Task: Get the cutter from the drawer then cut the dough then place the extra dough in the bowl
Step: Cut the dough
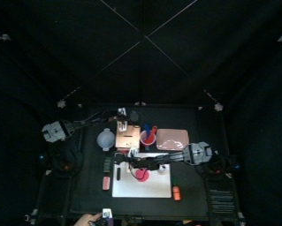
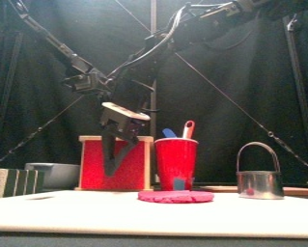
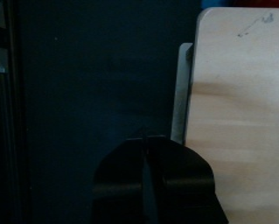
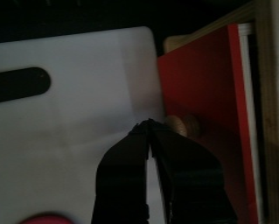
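The right pincer is pinched to a narrow tip and holds nothing. It sits just beside the drawer knob on the red drawer front, which still stands a little out of the wooden box near the table's back edge. The left pincer is likewise pressed together and empty, over the edge of the box's top; whether it touches I cannot tell.

The cutter, though, stands outside the drawer, toward the table's right edge. It is well apart from the dough, which lies whole on the white cutting board nearer the front edge. So I judge the step in hand to be pushing the drawer shut. Then draw clear of the knob, spread the jaws, take the wire handle at its crown, keep the ring level, then centre it over the disc.

Counted:
- one box with one drawer
- one cutter
- one dough disc
- one board
- one red cup with two knives, a blue knife and a red knife
- one blue-grey bowl left of the box
- one pink tray to its right
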`<act>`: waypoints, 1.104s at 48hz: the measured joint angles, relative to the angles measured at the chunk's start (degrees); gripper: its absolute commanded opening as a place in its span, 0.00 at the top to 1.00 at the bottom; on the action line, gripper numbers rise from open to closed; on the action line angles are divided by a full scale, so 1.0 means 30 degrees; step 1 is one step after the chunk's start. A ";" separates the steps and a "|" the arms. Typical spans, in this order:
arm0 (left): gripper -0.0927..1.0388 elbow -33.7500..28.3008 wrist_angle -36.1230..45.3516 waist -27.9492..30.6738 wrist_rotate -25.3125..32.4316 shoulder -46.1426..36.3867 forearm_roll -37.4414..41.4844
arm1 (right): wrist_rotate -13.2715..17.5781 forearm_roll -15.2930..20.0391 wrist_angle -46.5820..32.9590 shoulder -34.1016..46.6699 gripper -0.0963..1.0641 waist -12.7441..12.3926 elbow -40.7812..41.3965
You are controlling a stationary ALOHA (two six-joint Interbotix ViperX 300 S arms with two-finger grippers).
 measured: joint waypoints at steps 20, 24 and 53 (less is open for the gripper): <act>0.58 0.0088 -0.0088 0.0264 -0.0059 0.0000 0.0000 | 0.0000 -0.0498 -0.0469 0.0029 0.68 -0.0645 0.0059; 0.58 0.0088 -0.0234 0.0352 -0.0059 0.0000 0.0000 | 0.0029 -0.0469 -0.0498 0.0000 0.68 -0.0674 0.0059; 0.58 0.0293 -0.3076 0.1201 -0.1318 -0.1318 -0.0469 | 0.0117 0.0234 -0.0791 -0.2197 0.68 0.1025 -0.0176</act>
